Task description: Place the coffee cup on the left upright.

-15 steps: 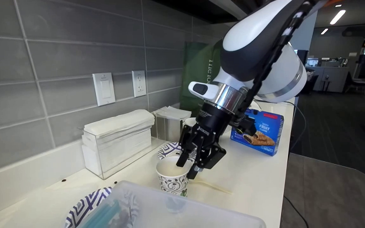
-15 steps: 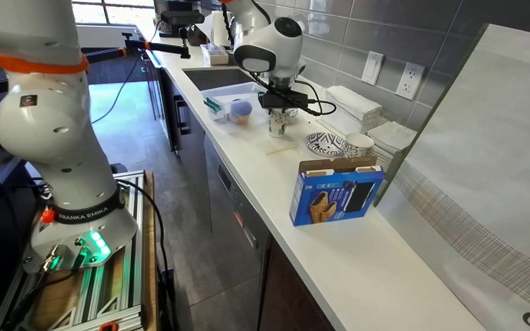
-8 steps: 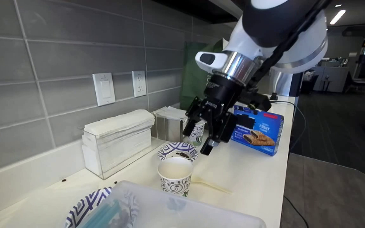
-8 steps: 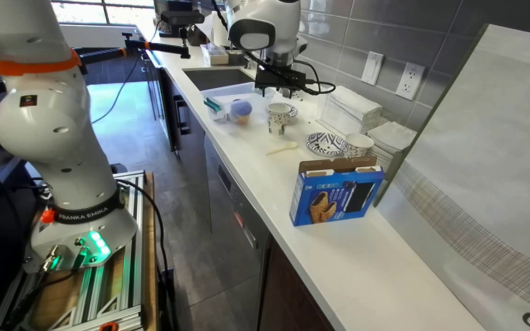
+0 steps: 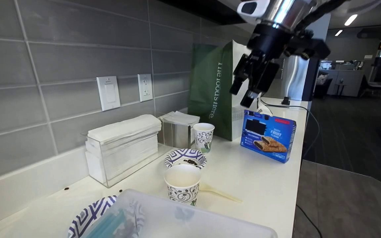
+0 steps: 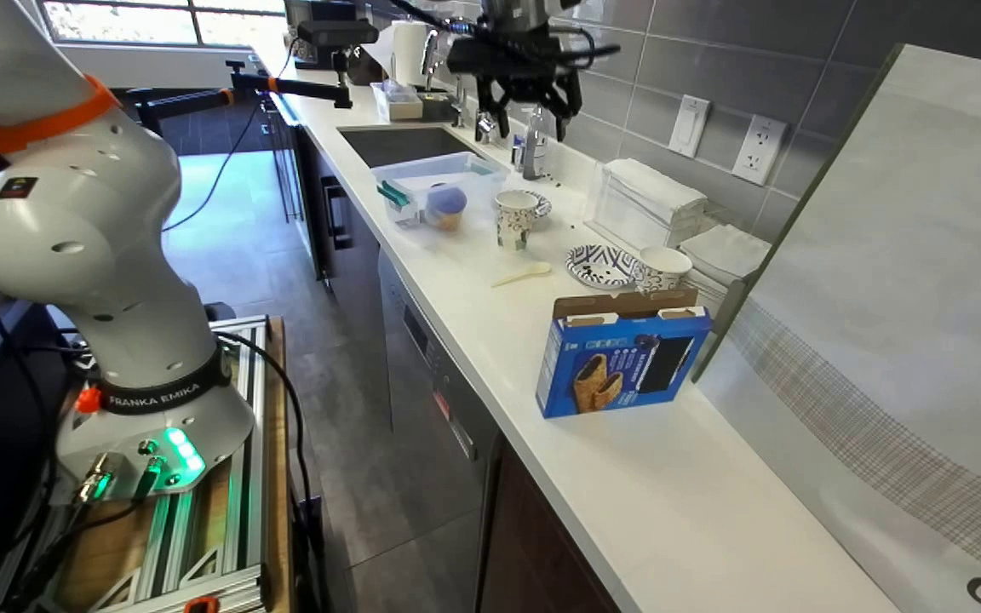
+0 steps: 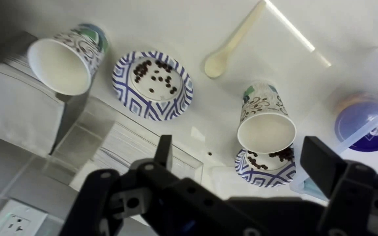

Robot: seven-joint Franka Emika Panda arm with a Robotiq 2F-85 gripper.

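The coffee cup [image 5: 182,194], white with a dark swirl print, stands upright on the counter, its pale inside facing up. It also shows in an exterior view [image 6: 514,226] and in the wrist view [image 7: 262,104]. My gripper [image 5: 241,95] is open and empty, well above the counter and apart from the cup. In an exterior view its spread fingers [image 6: 531,133] hang high above the cup. In the wrist view the cup lies beyond the gap between the fingertips [image 7: 237,146], and nothing is between the pads.
A similar cup [image 5: 204,138] stands farther along beside a patterned plate [image 5: 169,160] holding beans. A spoon [image 5: 223,194] lies beside the coffee cup. A clear bin [image 5: 203,221] and another patterned plate [image 5: 88,215] are near. A napkin holder [image 5: 124,152] and blue box [image 5: 270,138] stand around.
My gripper has risen from around the coffee cup's rim, up and away from it. The cup stays upright on the counter.
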